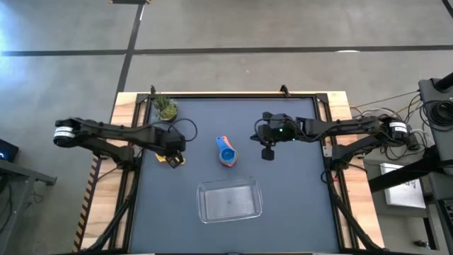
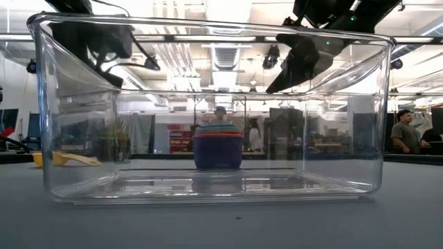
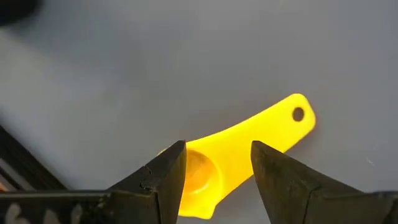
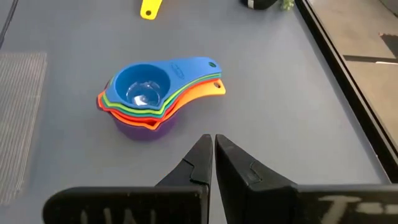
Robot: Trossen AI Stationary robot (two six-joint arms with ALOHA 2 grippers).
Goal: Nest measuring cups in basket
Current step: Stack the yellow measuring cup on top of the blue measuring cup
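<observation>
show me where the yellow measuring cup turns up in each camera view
High view: yellow measuring cup at table's left, under the left gripper.
Low view: far left, behind the basket wall.
Left wrist view: between the open fingers.
Right wrist view: handle at top edge.
Shared landmark: stack of nested cups, mid-table.

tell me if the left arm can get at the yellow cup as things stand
Probably yes. The left end effector is open right over the yellow cup, a finger on each side of it, and the mat around the cup is bare, so nothing blocks closing on it.
</observation>
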